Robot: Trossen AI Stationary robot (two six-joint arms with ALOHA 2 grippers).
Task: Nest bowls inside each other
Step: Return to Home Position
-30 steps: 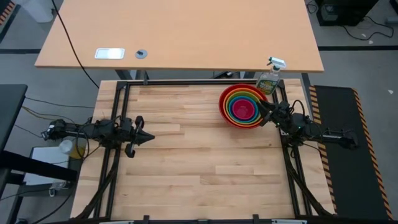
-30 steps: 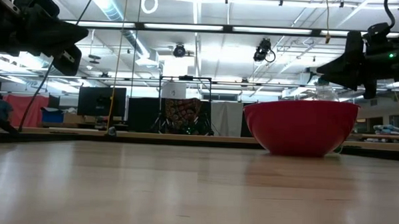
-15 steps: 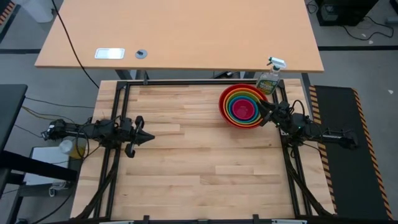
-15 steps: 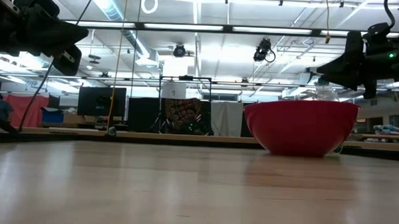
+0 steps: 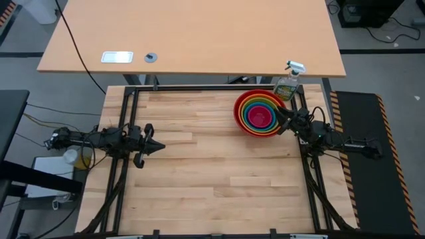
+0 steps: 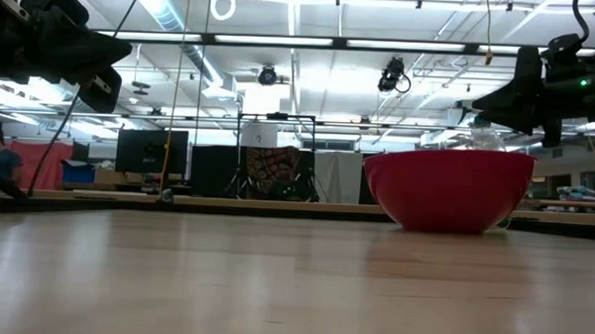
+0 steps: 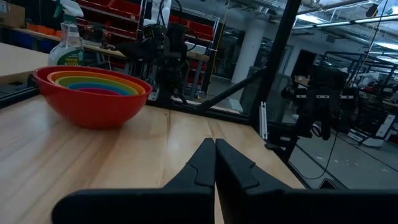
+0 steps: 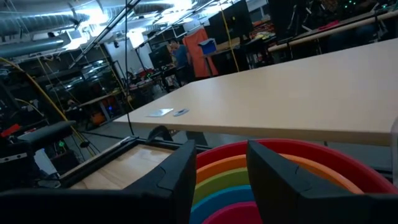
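The bowls (image 5: pixel 259 113) stand stacked one inside another at the table's far right: red outermost, then orange, lime green, blue and pink in the middle. The red bowl (image 6: pixel 448 189) rests on its base on the wood. My right gripper (image 5: pixel 281 119) hovers level just beside and above the stack's right rim, open, with the coloured rims (image 8: pixel 219 180) visible past its fingers. My left gripper (image 5: pixel 159 147) is shut and level at the table's left side, far from the bowls (image 7: pixel 93 93).
A clear spray bottle (image 5: pixel 289 83) stands just behind the bowls at the far right corner. A larger light wooden desk (image 5: pixel 192 33) lies beyond the far edge. Black frame rails (image 5: pixel 123 192) run along the table's sides. Bare wood fills the middle and near part.
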